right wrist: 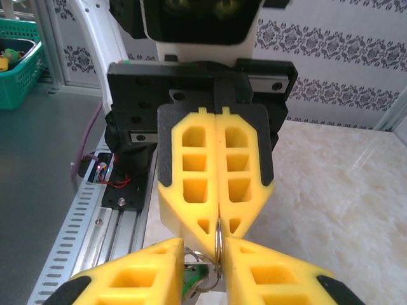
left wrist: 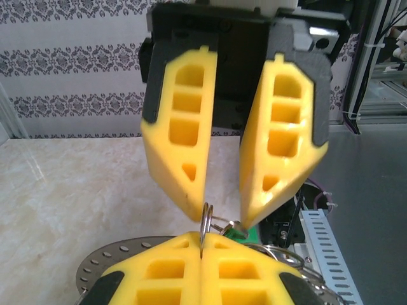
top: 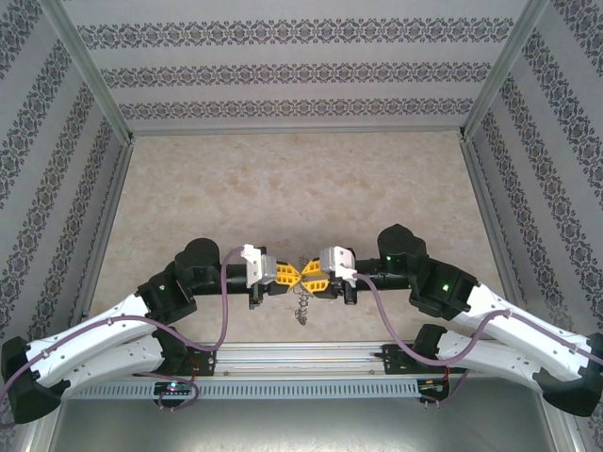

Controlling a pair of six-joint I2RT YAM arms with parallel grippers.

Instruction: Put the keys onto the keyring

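Note:
High over the near middle of the table my two grippers meet tip to tip. The left gripper point(top: 294, 274) point(left wrist: 202, 244) is shut on the keyring point(left wrist: 205, 219) point(right wrist: 218, 244), a thin double metal ring seen edge-on and standing upright out of its yellow fingertips. Part of the keyring bunch point(top: 301, 306) dangles below the tips. My right gripper point(top: 309, 275) point(right wrist: 205, 244) faces it with its fingers apart. One of the keys, with a bright green head point(left wrist: 241, 232) point(right wrist: 194, 279), sits between those fingers beside the ring, touching one fingertip.
Larger wire loops point(left wrist: 305, 257) hang off the bunch toward the near edge. An aluminium rail point(top: 301, 358) runs along the near edge under both arms. A green basket point(right wrist: 19, 57) stands off the table. Patterned walls point(top: 301, 75) enclose the marble tabletop point(top: 301, 188).

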